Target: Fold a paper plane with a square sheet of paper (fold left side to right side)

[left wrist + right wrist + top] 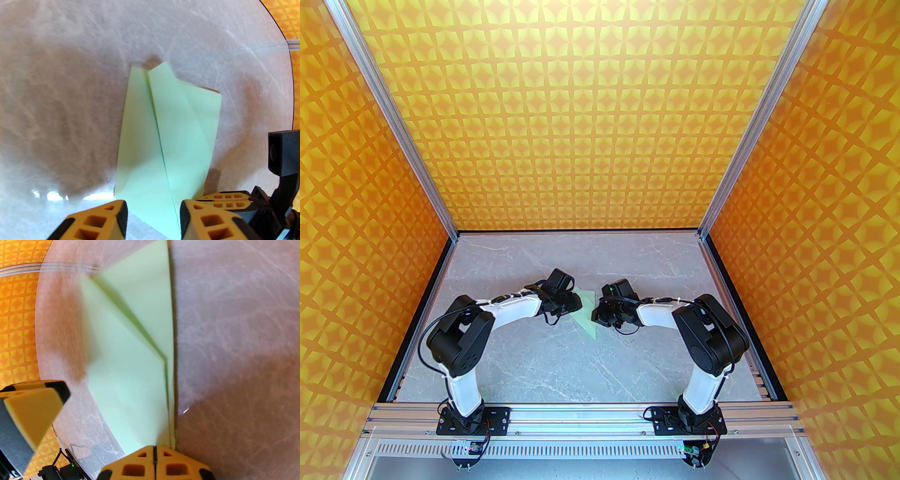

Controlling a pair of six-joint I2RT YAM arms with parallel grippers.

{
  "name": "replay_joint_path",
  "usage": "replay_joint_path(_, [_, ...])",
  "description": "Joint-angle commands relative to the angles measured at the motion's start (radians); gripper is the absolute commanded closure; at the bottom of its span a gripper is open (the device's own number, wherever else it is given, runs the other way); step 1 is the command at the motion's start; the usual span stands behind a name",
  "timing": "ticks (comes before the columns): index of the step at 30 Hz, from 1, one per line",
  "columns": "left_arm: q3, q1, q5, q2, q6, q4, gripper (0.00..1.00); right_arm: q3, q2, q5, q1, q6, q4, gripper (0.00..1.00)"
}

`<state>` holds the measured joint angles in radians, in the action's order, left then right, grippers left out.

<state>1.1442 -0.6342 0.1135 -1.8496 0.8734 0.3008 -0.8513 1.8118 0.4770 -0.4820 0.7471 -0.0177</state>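
Broadly, the grey marble table (534, 356) carries the sheet of paper (587, 315), which lies about mid-table with an arm reaching in from each side.

The pale mint-green sheet is already a creased, multi-layered shape. In the left wrist view the paper (164, 140) shows two long flaps meeting along a centre seam, with a further layer sticking out on one side. In the right wrist view the paper (131, 357) shows a diagonal fold with a raised, shadowed edge.

The left gripper (153, 211) stands over the paper's near end with its jaws apart, and the seam runs through the gap between them. Whether either pad touches the paper cannot be told.

The right gripper (154, 452) has its jaws pressed together, their tips at the paper's edge. In the left wrist view the right gripper (222, 199) overlaps the paper's lower corner. Whether it presses down or pinches a layer cannot be told.

From above, both wrists cover much of the paper, leaving a narrow green strip. Its near point is cut off in the left wrist view. The right wrist picture is blurred along the folds.
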Motion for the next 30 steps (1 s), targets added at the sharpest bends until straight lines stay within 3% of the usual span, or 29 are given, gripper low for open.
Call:
replay_joint_path(1, [0.006,-0.008,-0.026,-0.037,0.026,0.059,0.56,0.035,0.019,-0.052,0.000,0.007,-0.062,0.94])
replay_joint_path(6, [0.024,-0.013,-0.023,-0.074,0.053,0.083,0.56,0.037,0.016,-0.053,0.000,0.008,-0.064,0.94])
replay_joint_path(18, [0.035,-0.018,0.083,-0.106,0.107,-0.075,0.56,0.048,0.022,-0.051,-0.002,0.014,-0.052,0.95])
replay_joint_path(30, [-0.051,-0.018,0.098,-0.053,0.143,-0.237,0.56,0.039,0.025,-0.050,-0.003,0.009,-0.061,0.95])
